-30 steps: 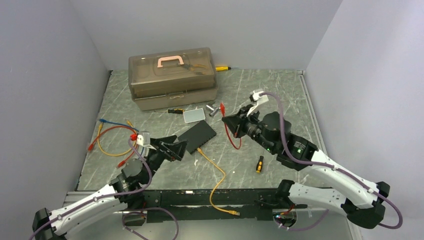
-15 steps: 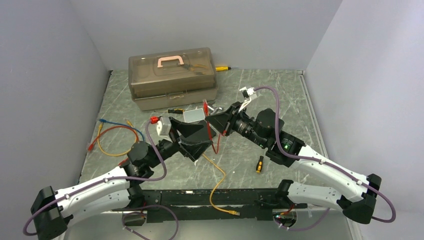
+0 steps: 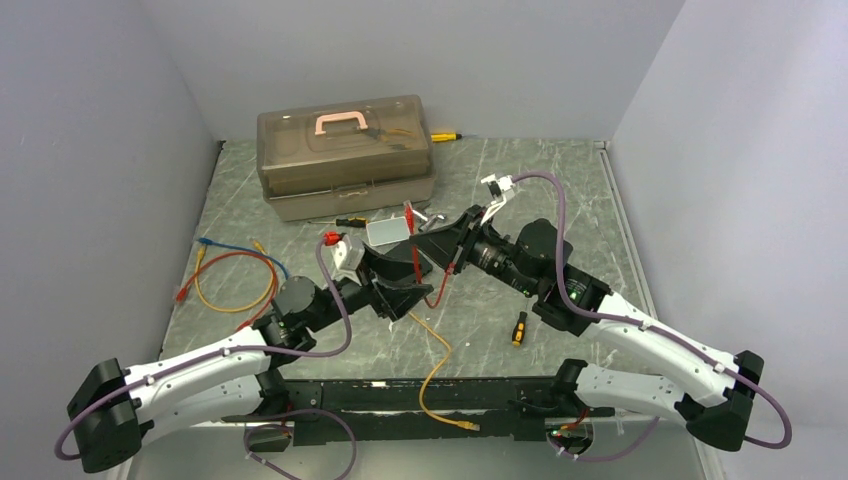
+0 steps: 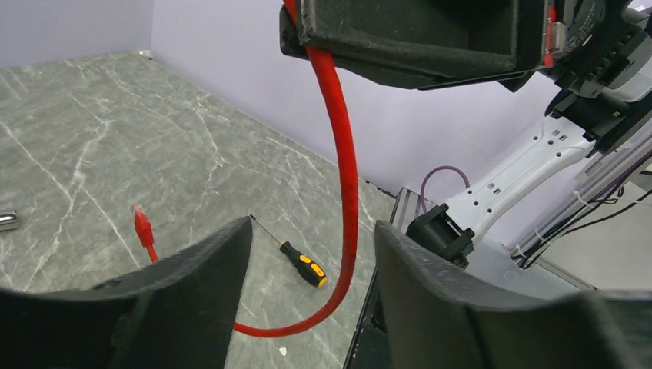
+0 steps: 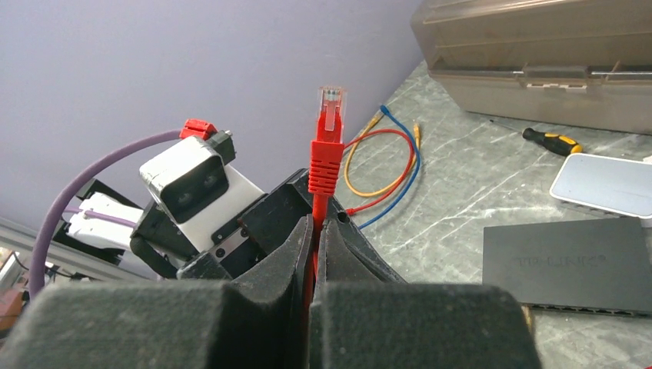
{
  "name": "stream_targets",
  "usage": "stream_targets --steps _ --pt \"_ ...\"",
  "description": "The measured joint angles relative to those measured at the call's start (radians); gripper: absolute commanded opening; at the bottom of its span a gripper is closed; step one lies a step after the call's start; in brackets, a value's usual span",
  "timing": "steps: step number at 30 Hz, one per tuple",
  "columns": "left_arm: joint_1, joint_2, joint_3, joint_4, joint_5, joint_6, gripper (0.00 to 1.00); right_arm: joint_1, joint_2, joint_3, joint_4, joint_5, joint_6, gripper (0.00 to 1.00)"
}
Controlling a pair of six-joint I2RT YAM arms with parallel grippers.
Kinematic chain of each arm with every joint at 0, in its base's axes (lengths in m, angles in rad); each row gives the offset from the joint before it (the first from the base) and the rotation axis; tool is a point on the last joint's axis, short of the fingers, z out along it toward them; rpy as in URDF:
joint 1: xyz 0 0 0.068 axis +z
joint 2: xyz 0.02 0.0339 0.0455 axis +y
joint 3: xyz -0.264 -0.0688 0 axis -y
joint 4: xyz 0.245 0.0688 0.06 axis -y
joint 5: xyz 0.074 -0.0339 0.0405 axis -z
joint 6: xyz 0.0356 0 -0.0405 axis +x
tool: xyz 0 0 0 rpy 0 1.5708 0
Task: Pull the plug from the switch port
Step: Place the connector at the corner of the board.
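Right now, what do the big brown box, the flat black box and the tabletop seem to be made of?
The toolbox looks like translucent smoky-brown plastic: its contents show faintly through the lid. The switch seems matte black, plastic or painted metal; no glare tells which. The table looks like grey marble with white veins, possibly only a printed surface.

Flat matte-black switch [image 5: 580, 264] lying flat on the bench [image 5: 477, 177], red plug [image 5: 329, 115] standing upright and clear of it, its red cable [image 4: 344, 161] pinched in the closed right hand [image 5: 315, 228]
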Motion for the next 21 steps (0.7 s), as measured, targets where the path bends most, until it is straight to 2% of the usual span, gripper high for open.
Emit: stream_targets --steps 5,9,11,12,15,18,21 --pt "0.0 0.03 0.027 -0.027 0.0 -0.006 0.33 0.0 -0.002 -0.009 0.008 -0.014 0.01 0.0" --pt "-0.001 0.043 0.033 -0.034 0.007 -0.013 0.0 -0.004 -0.002 -0.023 0.013 -0.014 0.014 0.0" --pt "-0.002 0.042 0.033 -0.044 0.008 -0.014 0.0 -0.008 -0.003 -0.029 0.016 -0.013 0.014 0.01" --pt "-0.004 0.042 0.033 -0.049 0.007 -0.015 0.0 -0.009 -0.005 -0.034 0.016 -0.013 0.014 0.11" --pt "-0.005 0.036 0.033 -0.065 0.001 -0.013 0.0 -0.01 -0.013 -0.039 0.014 -0.014 0.016 0.52" --pt "-0.004 0.021 0.037 -0.108 -0.037 -0.013 0.0 -0.008 -0.021 -0.039 0.01 -0.024 0.028 0.82" --pt "-0.003 -0.008 0.05 -0.19 -0.098 -0.007 0.0 -0.007 -0.035 -0.039 -0.005 -0.021 0.034 0.93"
